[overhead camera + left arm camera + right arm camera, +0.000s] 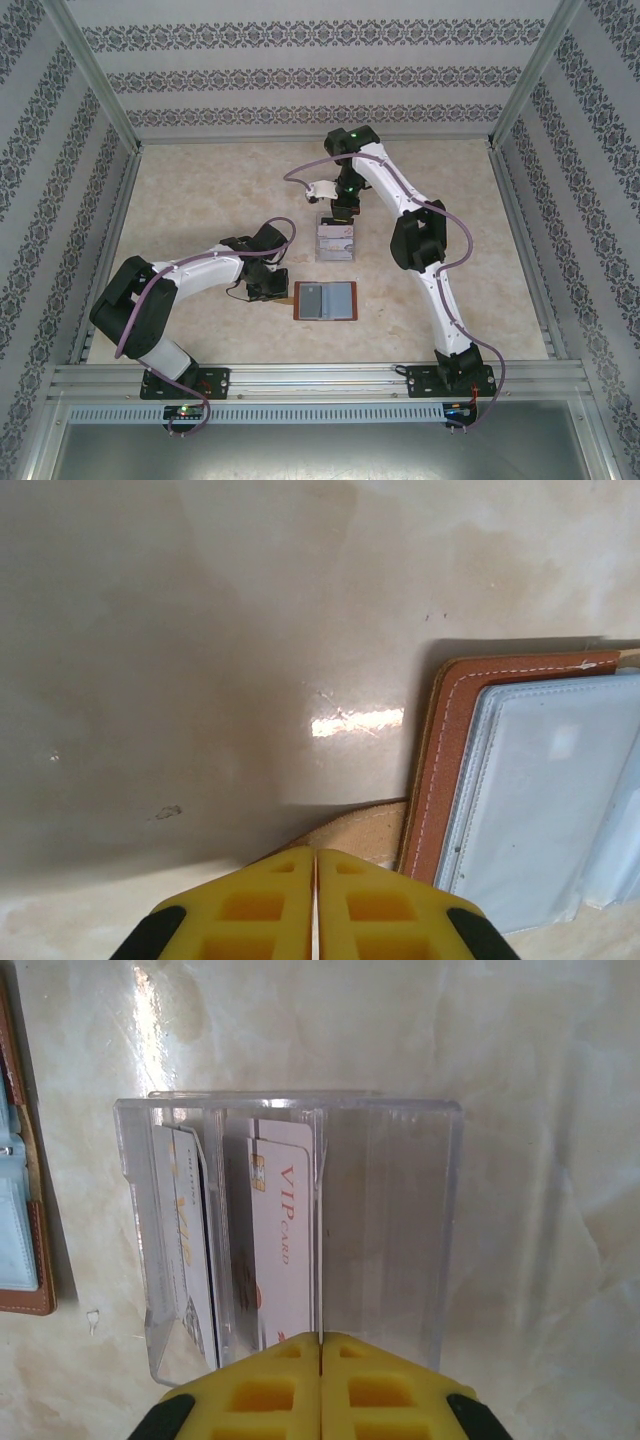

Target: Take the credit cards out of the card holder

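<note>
Closed left end effector (316, 865) beside card holder (450, 770).

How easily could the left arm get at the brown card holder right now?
Probably easily: the left gripper sits shut right beside the card holder, with nothing between them.

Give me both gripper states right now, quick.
Left gripper: closed, nothing visibly held, tips by the strap tab of the card holder.
Right gripper: nearly closed on a thin card, starting to open, tips by the clear acrylic stand.
</note>
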Robot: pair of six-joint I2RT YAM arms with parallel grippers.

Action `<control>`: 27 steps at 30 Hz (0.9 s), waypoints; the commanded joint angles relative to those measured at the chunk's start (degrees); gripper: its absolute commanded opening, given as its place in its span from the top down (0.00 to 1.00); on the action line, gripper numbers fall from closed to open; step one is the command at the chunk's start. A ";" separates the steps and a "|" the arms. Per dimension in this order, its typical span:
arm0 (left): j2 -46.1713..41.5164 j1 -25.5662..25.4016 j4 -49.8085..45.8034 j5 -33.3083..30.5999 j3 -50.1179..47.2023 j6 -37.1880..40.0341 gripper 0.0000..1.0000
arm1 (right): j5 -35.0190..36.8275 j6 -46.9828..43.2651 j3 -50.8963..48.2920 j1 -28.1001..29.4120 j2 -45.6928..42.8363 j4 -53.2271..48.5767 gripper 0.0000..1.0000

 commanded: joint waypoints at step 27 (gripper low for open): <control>1.01 0.62 -0.13 0.28 0.81 0.52 0.90 | 6.38 2.07 0.28 0.50 -3.58 10.93 0.75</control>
